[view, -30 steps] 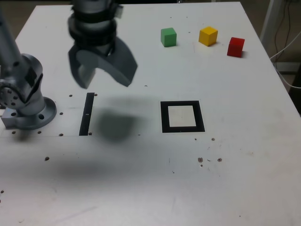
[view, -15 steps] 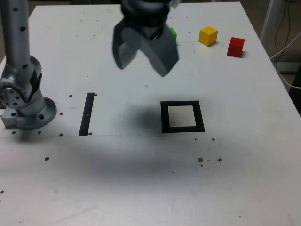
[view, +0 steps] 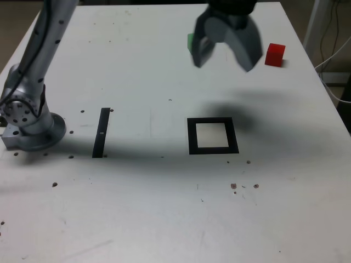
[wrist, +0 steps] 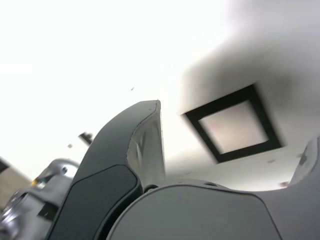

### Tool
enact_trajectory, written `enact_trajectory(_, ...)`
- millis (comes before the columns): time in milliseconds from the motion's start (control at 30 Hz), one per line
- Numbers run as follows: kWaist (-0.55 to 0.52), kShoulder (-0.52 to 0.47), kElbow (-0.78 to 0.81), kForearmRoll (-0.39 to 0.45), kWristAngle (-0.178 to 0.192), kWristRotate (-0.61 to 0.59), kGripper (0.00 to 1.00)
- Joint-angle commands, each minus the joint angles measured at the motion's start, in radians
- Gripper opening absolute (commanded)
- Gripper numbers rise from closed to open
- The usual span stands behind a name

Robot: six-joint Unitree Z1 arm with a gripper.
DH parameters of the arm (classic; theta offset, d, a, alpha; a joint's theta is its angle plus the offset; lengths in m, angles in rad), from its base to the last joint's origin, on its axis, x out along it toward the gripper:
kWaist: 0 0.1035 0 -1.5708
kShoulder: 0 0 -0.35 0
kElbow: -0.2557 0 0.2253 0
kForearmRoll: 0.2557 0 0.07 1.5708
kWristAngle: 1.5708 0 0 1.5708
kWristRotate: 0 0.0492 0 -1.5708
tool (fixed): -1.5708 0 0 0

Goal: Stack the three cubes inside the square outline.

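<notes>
In the exterior view my gripper (view: 224,64) hangs open above the far side of the table, with nothing between its jaws. The green cube (view: 190,41) peeks out behind its finger on the exterior view's left. The red cube (view: 275,55) sits just to the gripper's right in that view. The yellow cube is hidden behind the gripper. The square outline (view: 213,136), black with a pale centre, lies empty on the table nearer the camera than the gripper. The wrist view shows the square outline (wrist: 234,125) beyond one dark finger (wrist: 135,150); no cube appears there.
A thin black strip (view: 101,132) lies on the table at the exterior view's left, next to the arm's grey base (view: 27,118). Small dark specks (view: 241,186) dot the white tabletop. Cables hang past the table's right edge (view: 334,93).
The open gripper has swung from the exterior view's left, near the strip, across to the far right over the cubes. It now covers the yellow cube. No cube has moved.
</notes>
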Motion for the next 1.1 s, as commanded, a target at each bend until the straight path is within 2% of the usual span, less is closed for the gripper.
enact_trajectory(0, 0.01, 0.048, -0.308, 0.016, -0.006, 0.006, 0.99)
enact_trajectory(367, 0.044, 0.193, -0.508, 0.018, 0.0, -0.001, 0.99)
enact_trajectory(467, 0.064, 0.23, -0.54, 0.018, 0.023, 0.003, 0.99)
enact_trajectory(700, 0.1, 0.307, -0.563, 0.017, 0.101, 0.034, 0.99)
enact_trajectory(900, 0.119, 0.351, -0.584, 0.015, 0.124, 0.083, 0.99)
enact_trajectory(1067, 0.133, 0.387, -0.627, 0.015, 0.129, 0.097, 0.98)
